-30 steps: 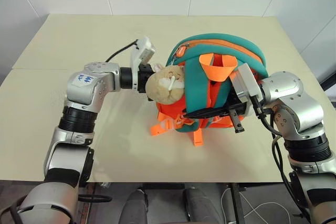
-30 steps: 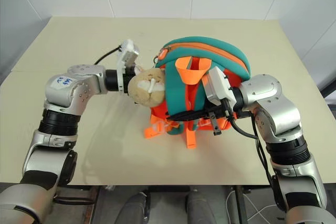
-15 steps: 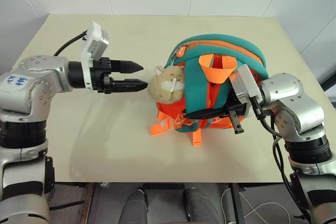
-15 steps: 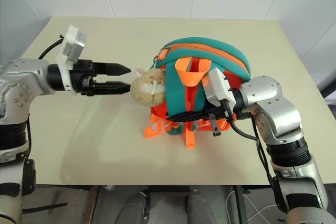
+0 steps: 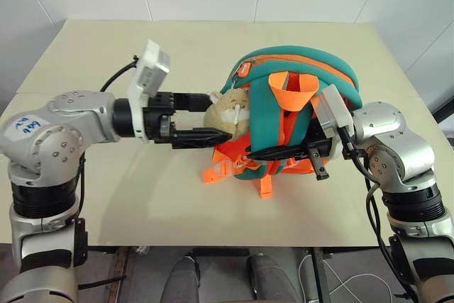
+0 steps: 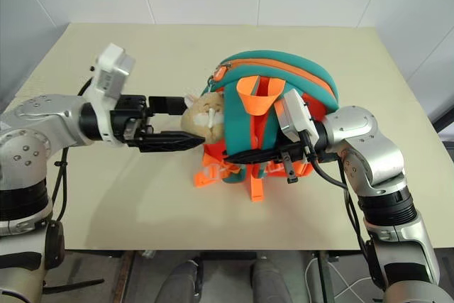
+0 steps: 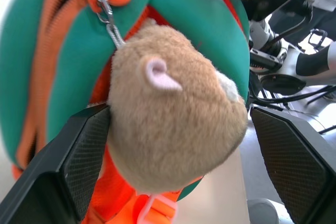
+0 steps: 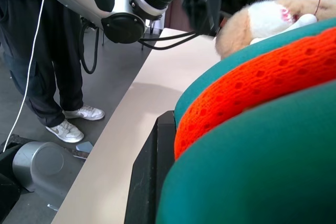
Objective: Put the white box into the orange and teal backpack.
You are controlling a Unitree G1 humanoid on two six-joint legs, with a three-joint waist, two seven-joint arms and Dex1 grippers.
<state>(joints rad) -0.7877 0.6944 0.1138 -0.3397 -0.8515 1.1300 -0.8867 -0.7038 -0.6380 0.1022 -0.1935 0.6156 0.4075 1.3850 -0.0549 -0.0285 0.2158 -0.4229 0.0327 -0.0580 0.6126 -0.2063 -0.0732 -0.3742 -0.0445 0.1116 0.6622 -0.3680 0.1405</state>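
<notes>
Left eye view: you see the orange and teal backpack [image 5: 291, 115] upright at about 2 o'clock from the counter's [image 5: 106, 54] centre, teal straps and orange webbing facing you.
Plush hamster [image 5: 230, 113]: hangs at the pack's 9 o'clock side.
Left pincer [image 5: 206, 115]: spread wide, one finger on each side of the hamster.
Right pincer [image 5: 273, 152]: clamped on the pack's lower strap area.
Open room: your bare counter runs from 7 to 11 o'clock; the right edge lies near the pack.
</notes>
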